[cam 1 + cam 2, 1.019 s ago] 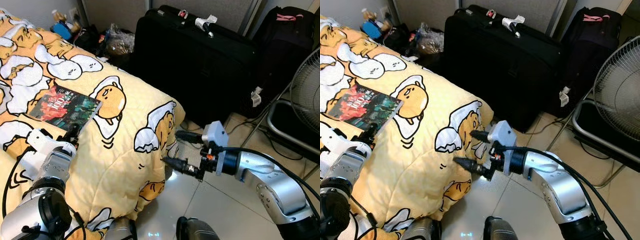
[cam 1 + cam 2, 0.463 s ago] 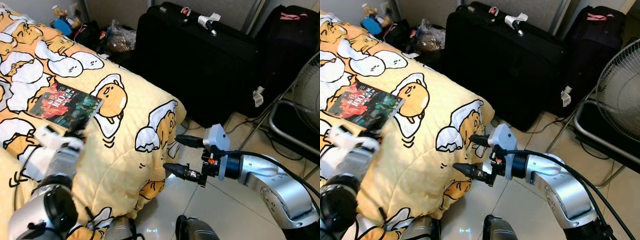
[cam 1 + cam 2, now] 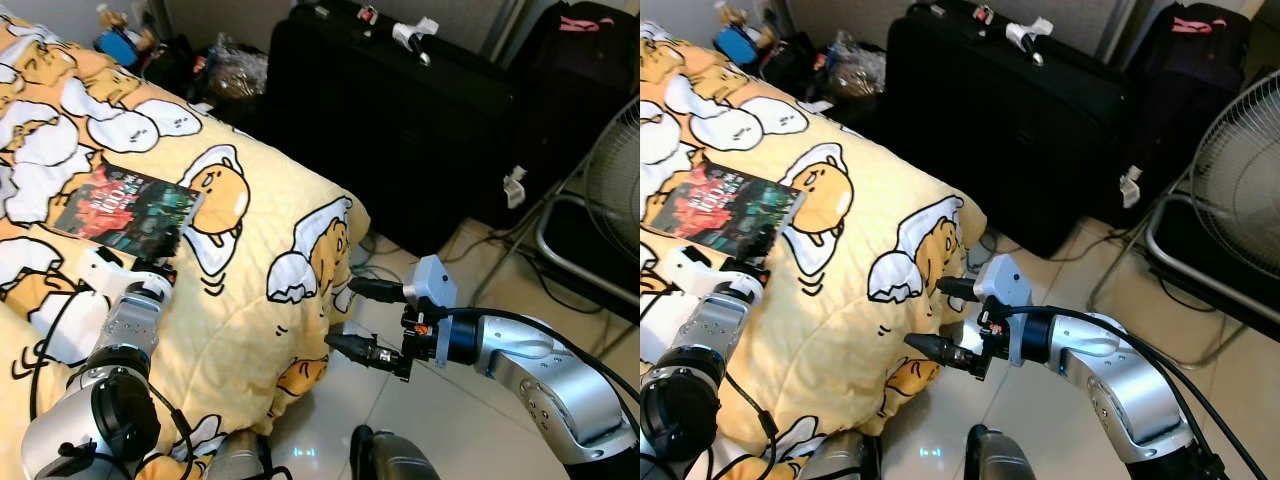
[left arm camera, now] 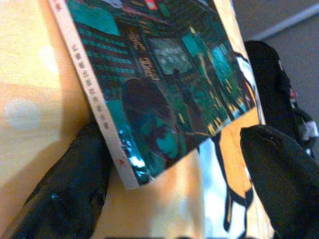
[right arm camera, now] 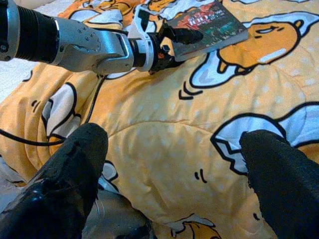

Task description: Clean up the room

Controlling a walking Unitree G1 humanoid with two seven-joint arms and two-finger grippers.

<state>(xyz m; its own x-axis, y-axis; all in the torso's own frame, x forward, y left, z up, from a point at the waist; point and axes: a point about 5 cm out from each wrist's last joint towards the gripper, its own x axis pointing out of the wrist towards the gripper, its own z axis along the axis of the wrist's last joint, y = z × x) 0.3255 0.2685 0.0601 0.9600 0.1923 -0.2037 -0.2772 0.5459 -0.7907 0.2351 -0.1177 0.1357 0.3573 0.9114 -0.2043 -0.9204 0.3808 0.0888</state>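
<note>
Here, left claw (image 4: 169,184) spread, straddling book (image 4: 154,74) corner, on blanket (image 3: 250,300)

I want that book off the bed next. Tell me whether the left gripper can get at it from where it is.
Probably yes. The left gripper is open at the near corner of the book, its fingers either side of that corner, nothing between. The book lies flat on the quilt.

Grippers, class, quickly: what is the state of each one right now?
Left gripper: open, fingers straddling a corner of the dark glossy paperback book, not gripping.
Right gripper: open, holding nothing, beside the yellow cartoon-print blanket.
</note>
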